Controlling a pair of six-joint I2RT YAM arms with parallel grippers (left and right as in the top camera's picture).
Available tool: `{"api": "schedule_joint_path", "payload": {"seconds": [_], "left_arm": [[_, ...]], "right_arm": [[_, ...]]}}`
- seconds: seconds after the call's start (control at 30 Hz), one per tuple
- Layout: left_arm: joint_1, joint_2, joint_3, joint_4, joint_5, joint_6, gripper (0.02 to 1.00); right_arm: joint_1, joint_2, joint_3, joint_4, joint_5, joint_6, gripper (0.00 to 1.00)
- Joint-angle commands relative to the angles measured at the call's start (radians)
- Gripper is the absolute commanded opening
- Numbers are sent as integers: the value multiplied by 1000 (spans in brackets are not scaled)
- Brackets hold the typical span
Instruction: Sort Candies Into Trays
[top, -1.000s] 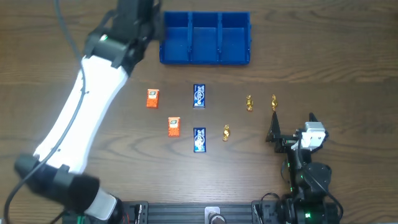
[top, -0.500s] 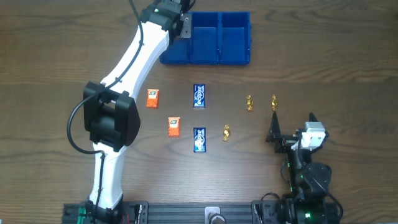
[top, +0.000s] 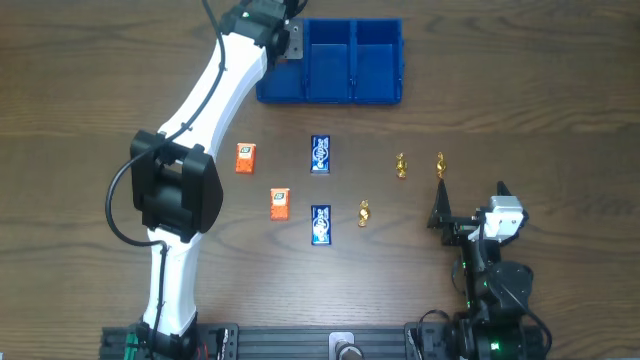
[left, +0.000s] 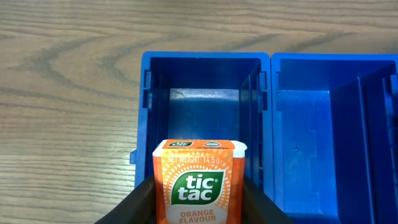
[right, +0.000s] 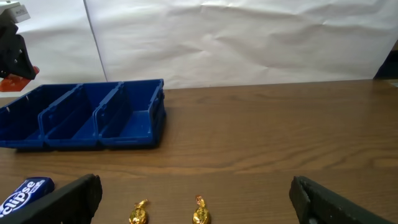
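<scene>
My left gripper (top: 288, 38) is clamped on an orange mint box (left: 199, 180), held just above the leftmost compartment of the blue tray (left: 205, 57). I judge this the first drop, since every compartment I can see looks empty. Two other orange boxes (top: 246, 158) (top: 280, 203), two blue gum packs (top: 320, 154) (top: 320, 224) and three gold-wrapped candies (top: 401, 165) (top: 440, 164) (top: 364, 212) lie on the desk (top: 560, 120). My left arm stretches far up the desk. My right gripper (top: 470, 190) sits spread apart near its base.
</scene>
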Motion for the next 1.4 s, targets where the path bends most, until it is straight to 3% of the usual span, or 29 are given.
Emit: {"api": "schedule_joint_path", "payload": {"seconds": [0.03,0.2,0.33,0.6,0.7,0.8,0.9,1.4], "left_arm": [[28,29,26,1,25,-18,671],[14,-42,26,-8,5,-6,728],[-52,-238,-80,16,-80,26,750],[-118,-730,-769,203,-115,-34,869],[-117,-840,-1043,283,-107,-60,869],[-109,-848,-1195,360,-91,-83,862],[-68,-822,-1290,442,-13,-85,866],[22,-614,-1307,557,66,-16,853]], "right_arm": [[-3,-5,-3,-3,-5,-13,998],[-3,-5,-3,-3,-5,-13,998],[-3,-5,-3,-3,-5,-13,998],[-3,-5,-3,-3,-5,-13,998],[-3,-5,-3,-3,-5,-13,998],[-3,-5,-3,-3,-5,-13,998],[-3,-5,-3,-3,-5,-13,998],[-3,-5,-3,-3,-5,-13,998]]}}
